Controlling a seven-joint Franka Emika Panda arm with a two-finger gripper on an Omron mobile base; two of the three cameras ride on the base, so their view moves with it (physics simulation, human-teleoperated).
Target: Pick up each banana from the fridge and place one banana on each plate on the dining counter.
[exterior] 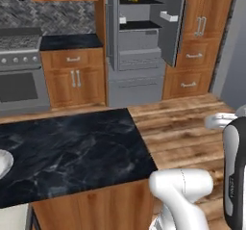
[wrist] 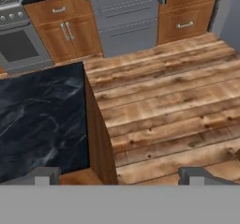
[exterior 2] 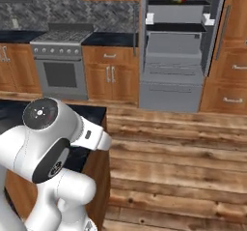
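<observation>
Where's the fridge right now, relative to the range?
The fridge stands open across the wooden floor, at top centre of the left base view. It sits right of the oven range, with one wooden cabinet between them.

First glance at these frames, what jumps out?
The fridge stands wide open at the far wall, a small yellow item, likely a banana, on its upper shelf. The black marble dining counter fills the near left, a white plate at its edge. The gripper fingers are spread, holding nothing.
</observation>
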